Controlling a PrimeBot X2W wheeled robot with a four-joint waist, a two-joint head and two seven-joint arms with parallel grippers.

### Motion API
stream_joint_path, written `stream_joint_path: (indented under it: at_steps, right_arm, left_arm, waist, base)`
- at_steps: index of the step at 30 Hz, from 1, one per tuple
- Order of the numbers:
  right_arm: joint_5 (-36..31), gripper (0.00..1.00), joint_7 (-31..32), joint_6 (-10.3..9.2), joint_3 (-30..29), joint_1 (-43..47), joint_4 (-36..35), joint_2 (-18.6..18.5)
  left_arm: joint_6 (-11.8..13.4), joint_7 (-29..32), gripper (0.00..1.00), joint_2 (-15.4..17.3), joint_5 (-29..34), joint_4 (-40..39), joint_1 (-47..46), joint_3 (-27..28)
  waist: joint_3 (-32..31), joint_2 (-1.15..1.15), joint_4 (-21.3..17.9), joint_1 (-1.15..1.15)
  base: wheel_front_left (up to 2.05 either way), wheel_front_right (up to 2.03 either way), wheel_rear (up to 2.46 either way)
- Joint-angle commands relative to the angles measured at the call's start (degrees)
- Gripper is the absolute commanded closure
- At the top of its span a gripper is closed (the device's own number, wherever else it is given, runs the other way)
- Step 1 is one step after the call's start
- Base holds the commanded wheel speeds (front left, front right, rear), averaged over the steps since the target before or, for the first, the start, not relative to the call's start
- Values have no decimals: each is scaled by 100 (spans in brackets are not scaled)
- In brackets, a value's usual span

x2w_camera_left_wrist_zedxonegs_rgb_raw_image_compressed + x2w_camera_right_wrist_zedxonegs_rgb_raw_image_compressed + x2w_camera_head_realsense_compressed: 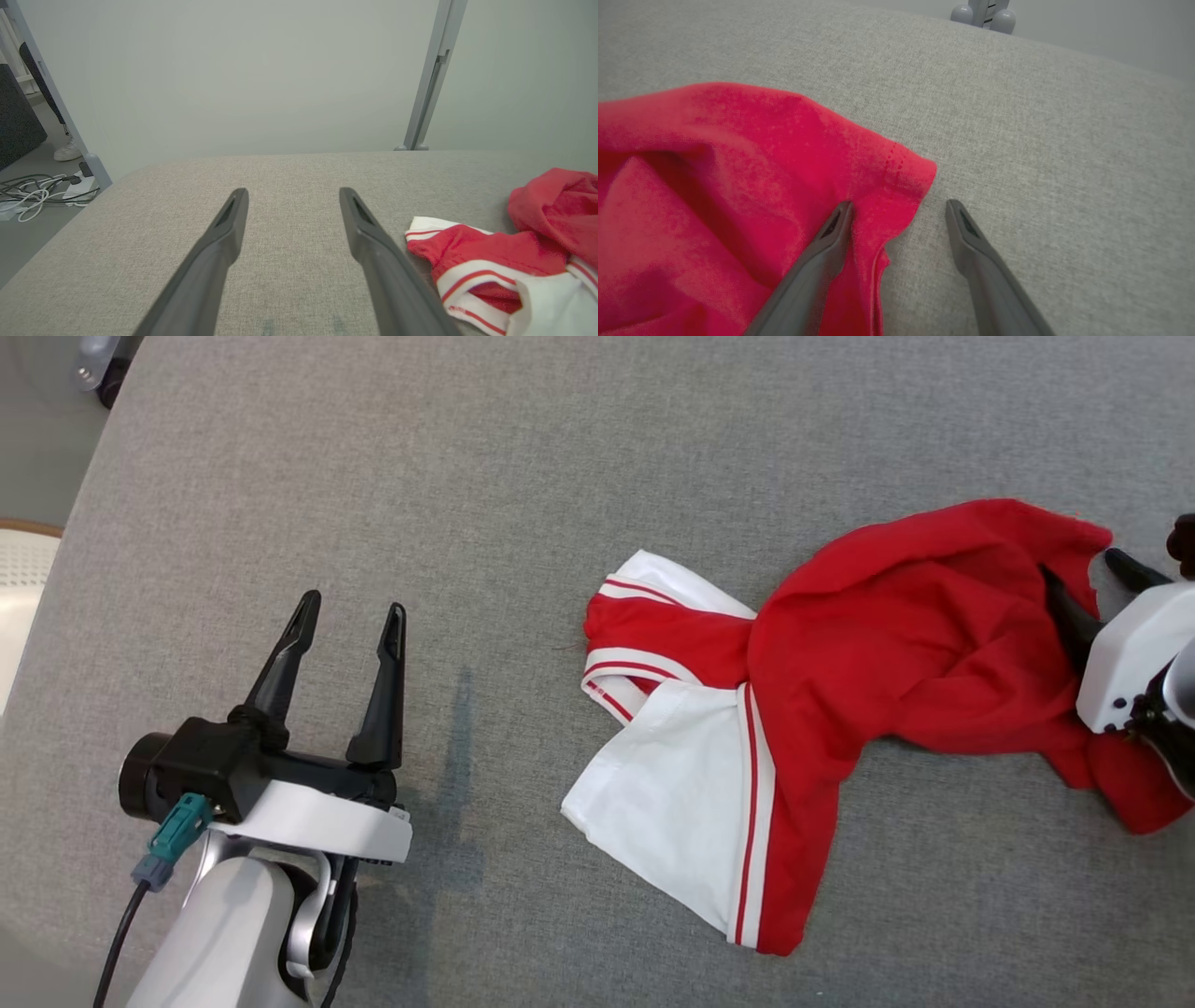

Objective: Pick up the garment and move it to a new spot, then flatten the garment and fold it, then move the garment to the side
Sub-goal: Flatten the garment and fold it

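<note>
Garment [887, 625] x1; L gripper [353, 609], R gripper [1078, 565], both spread.

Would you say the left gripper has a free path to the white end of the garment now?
Probably yes: the left gripper stands open over the bare grey surface, and nothing lies between it and the white end of the garment.

The garment [896, 635] is red with white panels and thin red stripes; the surface [523, 476] is plain grey fabric; the gripper fingers [280, 663] are black.
</note>
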Motion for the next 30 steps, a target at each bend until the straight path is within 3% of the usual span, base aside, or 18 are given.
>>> stream_joint_path:
  at_steps: [1, 2, 3, 4, 13, 20, 26, 30]
  right_arm:
    - [172, 0, 113, 1, 203, -80, 143, -118]
    - [256, 18, 123, 1, 304, -103, 200, -147]
    - [351, 52, 156, 1, 393, -123, 263, -173]
    - [428, 100, 167, 1, 477, -149, 320, -211]
    - [805, 100, -547, 0, 542, -646, 305, -470]
    - [674, 100, -1306, 1, 583, -993, -221, -520]
    - [475, 100, -1773, 0, 295, -3, -1027, -589]
    - [360, 100, -1945, 1, -131, 1293, -1471, -322]
  left_arm:
    - [-50, -25, 0, -35, 54, 54, -139, 24]
    - [-61, -28, 0, -50, 63, 77, -142, 35]
    - [-90, -30, 0, -63, 59, 105, -131, 43]
    - [-95, -27, 0, -75, 67, 122, -130, 56]
    - [-188, -31, 0, -183, 195, 173, -59, 232]
    - [-229, -32, 0, -185, 285, 198, 114, 383]
    - [-196, -31, 0, -160, 324, 186, 318, 468]
    - [-159, -32, 0, -102, 310, 148, 453, 526]
  waist:
    - [45, 0, 39, 0]
    - [48, 0, 40, 0]
    - [45, 0, 36, 0]
    - [42, 0, 29, 0]
    - [-82, 0, -132, 0]
    - [-355, 0, -463, 0]
    - [-647, 0, -738, 0]
    - [-760, 0, -906, 0]
  base:
    - [0, 0, 0]
    - [0, 0, 0]
    - [0, 0, 0]
    - [0, 0, 0]
    - [0, 0, 0]
    - [0, 0, 0]
    - [0, 0, 0]
    - [0, 0, 0]
